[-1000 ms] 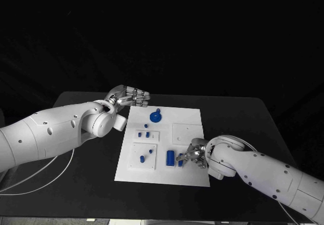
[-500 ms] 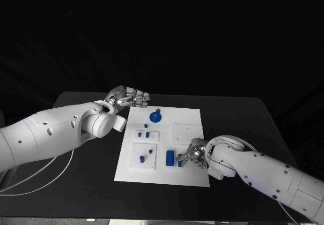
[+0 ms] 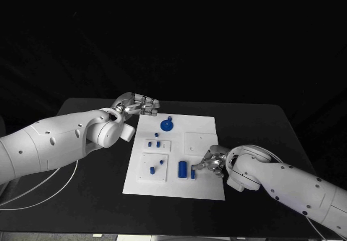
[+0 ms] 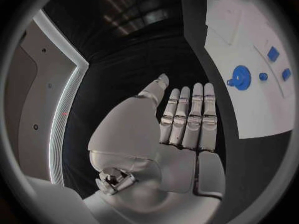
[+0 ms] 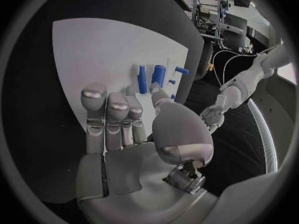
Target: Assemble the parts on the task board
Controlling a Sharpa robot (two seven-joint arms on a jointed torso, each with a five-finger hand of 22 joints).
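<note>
R hand point(image 3: 211, 164) touching thin blue bar point(image 3: 193, 169), grip unclear, bar lengthwise along board point(image 3: 204, 125), L hand point(image 3: 139, 104) open

Dim surroundings are swallowing the table's point(image 3: 94, 211) far edge, while the task board point(image 3: 202, 125) is glowing brightly. Fisheye curvature is bending the wrist views' edges.

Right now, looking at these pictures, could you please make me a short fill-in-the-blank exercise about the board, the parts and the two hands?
1. The task board is a flat plate of the colour ____.
2. The round blue part with a knob lies at the board's far end, nearest the robot's ____ hand.
3. The right hand is at the board's near right edge, next to two ____ blue parts.
4. The left hand holds ____.

Missing words: white; left; long; nothing
</note>
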